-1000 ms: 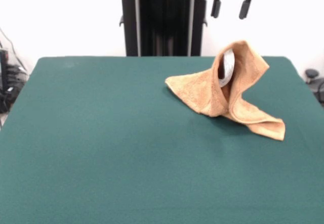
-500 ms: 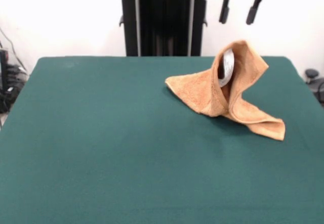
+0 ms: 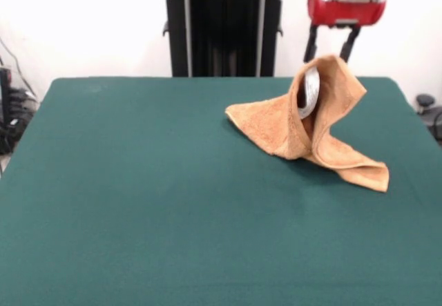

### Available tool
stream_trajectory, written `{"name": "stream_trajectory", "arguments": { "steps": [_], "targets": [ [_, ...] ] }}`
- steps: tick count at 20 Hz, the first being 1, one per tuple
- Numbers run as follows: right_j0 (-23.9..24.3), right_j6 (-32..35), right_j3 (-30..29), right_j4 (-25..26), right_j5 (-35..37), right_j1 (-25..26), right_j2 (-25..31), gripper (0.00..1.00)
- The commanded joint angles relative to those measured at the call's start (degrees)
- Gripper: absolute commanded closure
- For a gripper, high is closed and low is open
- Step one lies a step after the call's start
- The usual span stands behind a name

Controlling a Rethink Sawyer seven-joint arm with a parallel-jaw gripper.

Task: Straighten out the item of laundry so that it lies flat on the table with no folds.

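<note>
Orange-tan towel crumpled on green table, one part peaked upright, grey round object showing inside. Gripper spread open just above the peak.

A plain white wall fills the background, dark cables and equipment sit at the left edge, and a small dark round object shows at the right edge

We see the small orange-tan terry-cloth towel bunched up on the large green felt-covered surface, toward its right far part, with the hand just above its peak.
</note>
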State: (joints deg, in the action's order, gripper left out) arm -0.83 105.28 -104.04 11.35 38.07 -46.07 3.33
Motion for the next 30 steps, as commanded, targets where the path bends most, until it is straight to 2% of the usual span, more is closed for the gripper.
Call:
{"name": "stream_trajectory", "arguments": {
  "steps": [1,12,21,27,30],
  "targets": [
    [-1.71,13.50,-1.05,-0.43,-7.95,7.70,-1.18,0.00],
    [-1.28,12.01,-2.47,-1.21,-13.15,10.18,-2.58,0.00],
    [-3.50,12.34,-4.83,-4.36,-4.77,3.27,-3.80,0.00],
    [-5.54,12.46,-3.43,-6.95,7.52,-3.02,-5.06,0.00],
    [-6.15,12.32,-2.06,-7.75,12.16,-4.54,-5.54,0.00]
  ]
}}
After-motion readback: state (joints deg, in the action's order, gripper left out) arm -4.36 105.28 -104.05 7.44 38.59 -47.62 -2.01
